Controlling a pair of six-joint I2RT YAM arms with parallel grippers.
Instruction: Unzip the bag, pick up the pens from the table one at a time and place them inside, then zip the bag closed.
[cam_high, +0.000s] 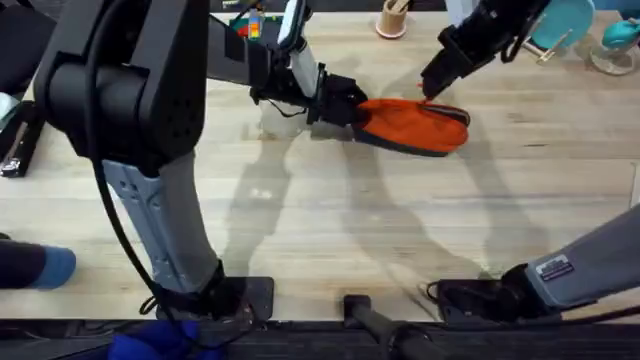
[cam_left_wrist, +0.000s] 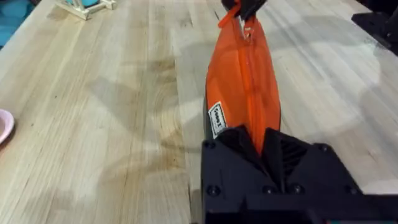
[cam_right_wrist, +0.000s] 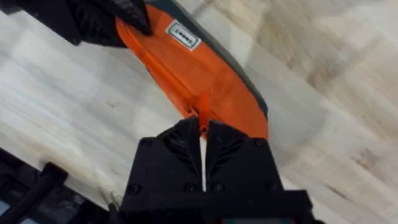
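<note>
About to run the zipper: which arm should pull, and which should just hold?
Right. Its pincer is shut on the orange zipper pull partway along the bag. The left pincer clamps one end of the bag, so it is likely better as the anchor.

Matte black arms with grey link sections, black cables, and a white label near 1 base.
</note>
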